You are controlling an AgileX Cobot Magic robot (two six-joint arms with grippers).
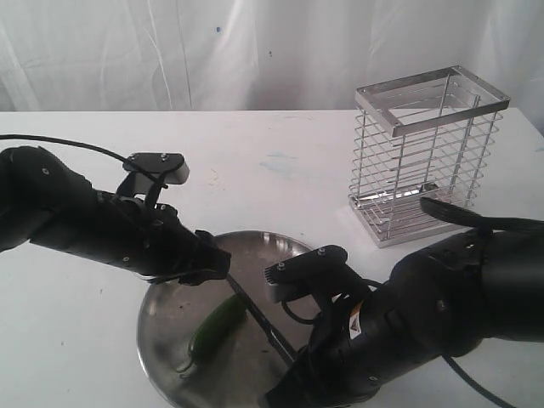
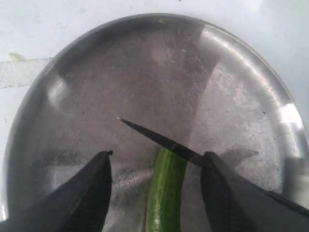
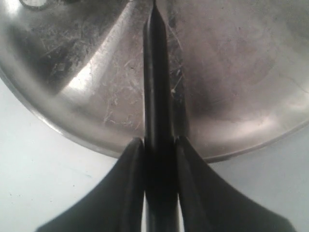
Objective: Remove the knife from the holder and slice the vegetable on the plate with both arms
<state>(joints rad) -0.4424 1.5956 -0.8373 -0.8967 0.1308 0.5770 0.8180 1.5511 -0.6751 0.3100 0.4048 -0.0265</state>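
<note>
Fingers of the right gripper [image 3: 158, 140] are clamped on the black handle of the knife [image 1: 255, 308], whose long dark blade reaches out over the plate [image 1: 158, 299], a shallow round dish of dull steel on a white table [image 1: 280, 161]; the narrow point ends above the bare metal near the plate's middle, and the blade crosses one end of the vegetable [image 2: 165, 195], a glossy green pod lying inside the plate, though whether the edge has bitten into it cannot be told; the left gripper [image 2: 158, 154] hangs low over the same plate with its two dark fingers spread wide apart, the pod lying between them and touched by neither; the holder [image 1: 425, 153], a tall cage of shiny wire, stands upright at the far right of the table, well apart from the plate
</note>
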